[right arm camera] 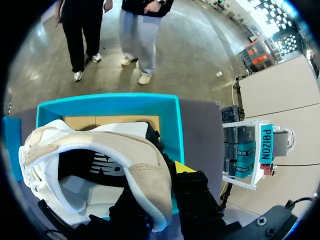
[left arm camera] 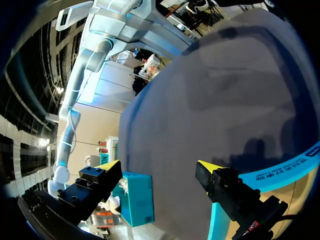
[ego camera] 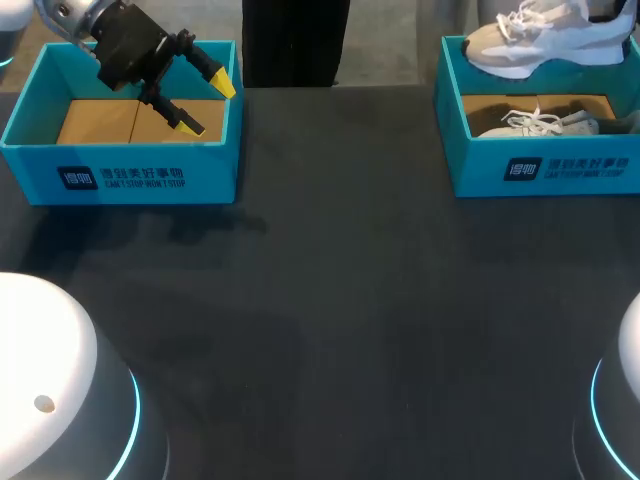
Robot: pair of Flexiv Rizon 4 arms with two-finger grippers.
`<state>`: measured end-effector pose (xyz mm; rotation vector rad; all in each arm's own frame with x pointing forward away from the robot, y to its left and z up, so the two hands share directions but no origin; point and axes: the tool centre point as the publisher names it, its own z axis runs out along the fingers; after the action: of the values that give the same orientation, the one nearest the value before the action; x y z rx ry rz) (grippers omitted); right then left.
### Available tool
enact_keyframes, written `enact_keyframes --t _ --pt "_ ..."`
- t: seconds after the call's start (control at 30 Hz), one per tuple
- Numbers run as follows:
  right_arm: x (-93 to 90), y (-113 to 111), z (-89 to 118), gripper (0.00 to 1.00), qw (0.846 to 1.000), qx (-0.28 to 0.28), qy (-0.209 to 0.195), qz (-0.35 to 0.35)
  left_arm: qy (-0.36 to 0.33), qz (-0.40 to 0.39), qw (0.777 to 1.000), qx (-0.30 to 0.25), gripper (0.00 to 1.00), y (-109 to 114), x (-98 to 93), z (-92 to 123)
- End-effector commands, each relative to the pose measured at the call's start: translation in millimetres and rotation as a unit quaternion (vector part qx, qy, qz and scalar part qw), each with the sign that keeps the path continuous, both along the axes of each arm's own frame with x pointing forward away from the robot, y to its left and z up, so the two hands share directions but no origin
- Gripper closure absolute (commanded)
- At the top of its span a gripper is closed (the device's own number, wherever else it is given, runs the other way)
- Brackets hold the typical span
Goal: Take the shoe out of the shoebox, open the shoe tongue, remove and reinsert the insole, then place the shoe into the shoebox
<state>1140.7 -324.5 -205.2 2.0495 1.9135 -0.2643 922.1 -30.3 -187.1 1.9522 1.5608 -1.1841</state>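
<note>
A beige and white shoe (ego camera: 545, 40) hangs above the right teal shoebox (ego camera: 540, 168) at the far right of the table. In the right wrist view my right gripper (right arm camera: 160, 195) is shut on the heel collar of this shoe (right arm camera: 100, 150), with one yellow fingertip (right arm camera: 184, 167) showing beside it and the other hidden. The box (right arm camera: 170, 115) lies under the shoe. A second shoe (ego camera: 540, 122) with white laces lies inside that box. My left gripper (ego camera: 207, 103) stands open and empty over the left teal shoebox (ego camera: 120, 178). Its yellow tips are wide apart in the left wrist view (left arm camera: 160, 167).
The left shoebox holds only brown card lining (ego camera: 110, 122); its rim (left arm camera: 280, 170) shows under my left gripper. The dark table (ego camera: 330, 300) stretches between the boxes. The far shoebox (left arm camera: 137, 200) appears across the table in the left wrist view.
</note>
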Motion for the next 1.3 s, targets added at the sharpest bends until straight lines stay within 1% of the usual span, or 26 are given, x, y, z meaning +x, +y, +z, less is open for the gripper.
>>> enact_keyframes --t 0.03,0.3,0.5,0.77,1.3 --pt "3.5 -1.4 -11.1 1.00 1.000 -0.003 0.012 -0.003 -0.002 0.001 1.000 0.001 0.00 0.1 -1.5 0.5" --pt "-4.4 -5.5 -30.7 1.00 1.000 -0.001 0.019 -0.012 -0.002 0.001 1.000 0.001 0.00 0.1 -1.5 0.5" --pt "-10.7 -11.0 -40.8 1.00 1.000 0.000 0.020 -0.017 -0.002 0.001 1.000 0.001 0.00 0.1 -1.5 0.5" --pt "-19.1 -18.9 -57.4 1.00 0.999 -0.008 0.037 -0.017 -0.002 0.001 1.000 0.001 0.00 0.1 -1.5 0.5" --pt "-25.9 -19.4 -70.7 1.00 0.998 -0.002 0.047 -0.029 -0.002 0.001 1.000 0.001 0.00 0.1 -1.5 0.5"
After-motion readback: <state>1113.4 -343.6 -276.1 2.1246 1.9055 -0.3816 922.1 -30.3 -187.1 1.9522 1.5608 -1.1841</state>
